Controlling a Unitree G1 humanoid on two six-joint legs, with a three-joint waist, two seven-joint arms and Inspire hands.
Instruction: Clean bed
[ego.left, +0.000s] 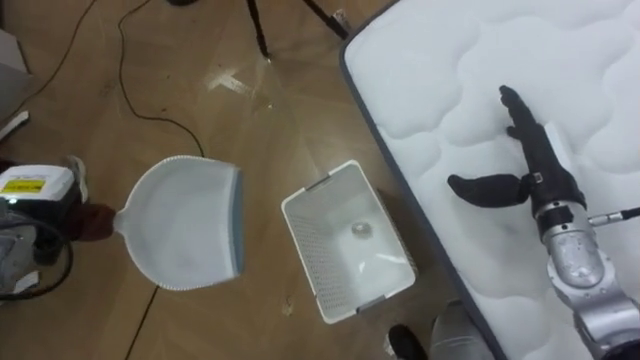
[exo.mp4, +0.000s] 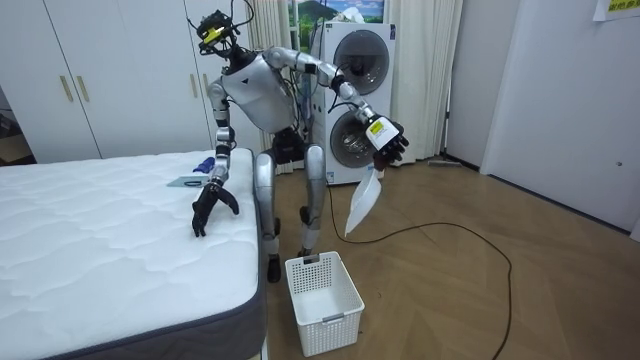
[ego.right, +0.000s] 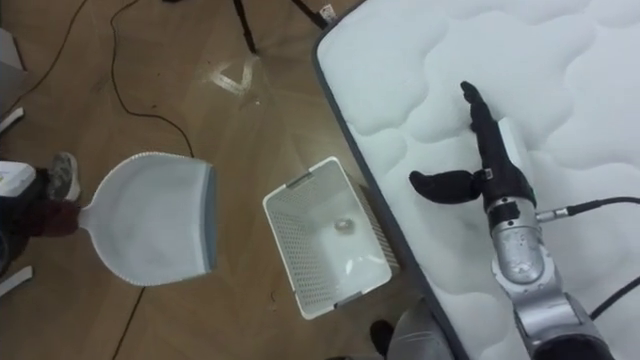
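Right hand (ego.left: 537, 165) is lying on the white quilted mattress (ego.left: 450, 60) in the right half of the eye views, its fingers (ego.left: 516, 110) stretching straight toward the top of the frame and the thumb (ego.left: 485, 188) sticking out to the left, so the hand is spread and gripping nothing. It is touching the mattress surface a little in from the dark edge that is running diagonally through the frame.

Left hand (ego.left: 35, 190) is showing at the far left edge of the eye views, and in the room view it is curling around the handle of a white dustpan (ego.left: 190, 225). The dustpan is hanging over the wooden floor (ego.left: 250, 120) in the left centre of the frame, well apart from the mattress.

Between the dustpan and the mattress edge, a white perforated basket (ego.left: 330, 260) is sitting on the floor at the lower centre, with a small pale object (ego.left: 361, 230) lying in its bottom.

In the room view the robot is standing beside the bed, leaning toward it, with stacked washing machines (exo.mp4: 360, 60) standing behind it and a blue item (exo.mp4: 200, 163) lying on the mattress near the far edge.
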